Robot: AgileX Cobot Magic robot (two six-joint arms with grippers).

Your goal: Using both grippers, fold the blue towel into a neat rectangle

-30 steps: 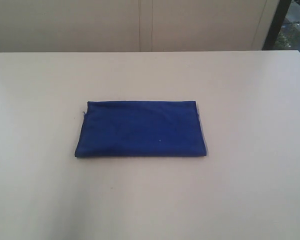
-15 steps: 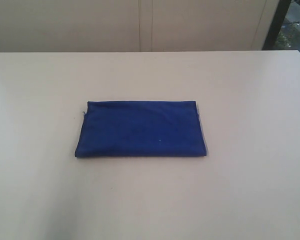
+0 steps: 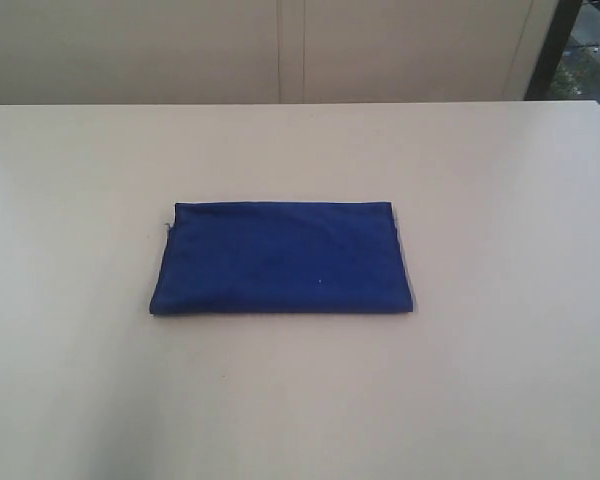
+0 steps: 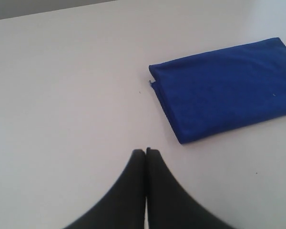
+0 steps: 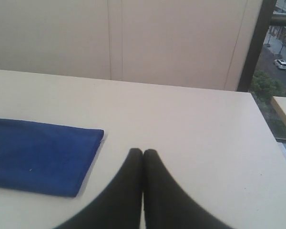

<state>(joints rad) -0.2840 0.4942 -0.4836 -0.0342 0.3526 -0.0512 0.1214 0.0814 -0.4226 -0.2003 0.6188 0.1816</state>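
Observation:
The blue towel (image 3: 280, 258) lies flat in the middle of the white table (image 3: 500, 200), folded into a rectangle with its long side across the exterior view. Neither arm shows in that view. In the left wrist view the towel (image 4: 224, 88) lies well clear of my left gripper (image 4: 146, 151), whose black jaws are pressed together with nothing between them. In the right wrist view one end of the towel (image 5: 38, 155) lies apart from my right gripper (image 5: 143, 151), which is also shut and empty.
A pale panelled wall (image 3: 280, 50) runs behind the table's far edge. A dark post (image 5: 252, 43) and a window onto a street stand past the table's far right corner. Bare tabletop surrounds the towel on all sides.

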